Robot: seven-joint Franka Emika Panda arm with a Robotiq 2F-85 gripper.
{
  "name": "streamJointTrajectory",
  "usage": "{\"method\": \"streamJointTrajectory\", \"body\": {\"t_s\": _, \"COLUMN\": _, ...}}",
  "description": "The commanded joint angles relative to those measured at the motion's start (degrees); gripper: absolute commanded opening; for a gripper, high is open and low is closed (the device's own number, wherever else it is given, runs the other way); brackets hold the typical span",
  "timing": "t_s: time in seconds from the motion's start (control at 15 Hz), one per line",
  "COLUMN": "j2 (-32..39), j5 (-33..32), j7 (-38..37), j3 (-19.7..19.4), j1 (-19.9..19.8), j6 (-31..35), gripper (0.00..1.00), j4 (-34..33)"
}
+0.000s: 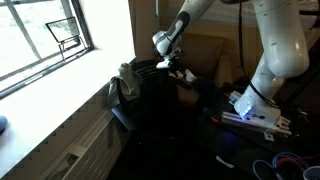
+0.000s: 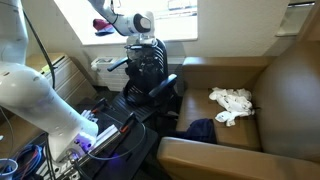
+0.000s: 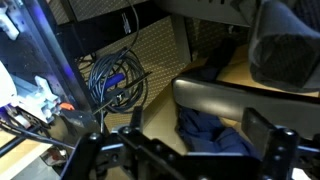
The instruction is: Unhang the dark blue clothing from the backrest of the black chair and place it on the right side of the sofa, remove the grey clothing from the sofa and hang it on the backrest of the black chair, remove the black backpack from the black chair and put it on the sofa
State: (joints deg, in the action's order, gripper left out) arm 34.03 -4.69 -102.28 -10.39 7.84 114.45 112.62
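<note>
Jaws stand wide apart with nothing between them. The gripper (image 2: 143, 47) hangs beside the backrest (image 1: 150, 88) of the chair (image 2: 150, 88), clear of the slats. In the wrist view the blue clothing (image 3: 212, 132) lies beyond the spread fingers (image 3: 92, 150), apart from them. An exterior view places it bunched on the seat of the sofa (image 2: 290, 85), near the front edge. The grey clothing (image 2: 232, 104) lies further along the same seat. Coiled cables (image 3: 115, 85) show in the wrist view. The chair's seat is dark on dark and hard to make out.
</note>
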Motion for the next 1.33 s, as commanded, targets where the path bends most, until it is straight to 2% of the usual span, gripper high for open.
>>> {"method": "streamJointTrajectory", "body": {"t_s": 0.0, "j2": 0.2, "j5": -0.3, "j7": -2.1, "j3": 0.9, "j1": -1.0, "j6": 0.4, "gripper": 1.00, "j4": -0.1}}
{"method": "streamJointTrajectory", "body": {"t_s": 0.07, "j2": 0.3, "j5": -0.1, "j7": -3.0, "j3": 0.9, "j1": -1.1, "j6": 0.5, "gripper": 1.00, "j4": -0.1}}
{"method": "streamJointTrajectory", "body": {"t_s": 0.47, "j2": -0.3, "j5": -9.8, "j7": -13.6, "j3": -0.8, "j1": 4.0, "j6": 18.3, "gripper": 1.00, "j4": 3.0}}
{"method": "streamJointTrajectory", "body": {"t_s": 0.67, "j2": -0.3, "j5": -11.5, "j7": -16.3, "j3": 0.0, "j1": 4.7, "j6": 24.1, "gripper": 1.00, "j4": 3.9}}
{"method": "streamJointTrajectory", "body": {"t_s": 0.73, "j2": 0.4, "j5": -10.5, "j7": -15.1, "j3": 0.3, "j1": 4.1, "j6": 20.4, "gripper": 1.00, "j4": 2.0}}
{"method": "streamJointTrajectory", "body": {"t_s": 0.93, "j2": 0.4, "j5": -10.6, "j7": -15.4, "j3": 0.4, "j1": 4.4, "j6": 20.6, "gripper": 1.00, "j4": 2.0}}
{"method": "streamJointTrajectory", "body": {"t_s": 1.0, "j2": -0.1, "j5": -6.8, "j7": -9.4, "j3": 3.4, "j1": 1.1, "j6": 21.1, "gripper": 1.00, "j4": 2.3}}
{"method": "streamJointTrajectory", "body": {"t_s": 1.27, "j2": 3.6, "j5": 4.4, "j7": 5.2, "j3": 8.7, "j1": -4.9, "j6": 20.4, "gripper": 1.00, "j4": -0.4}}
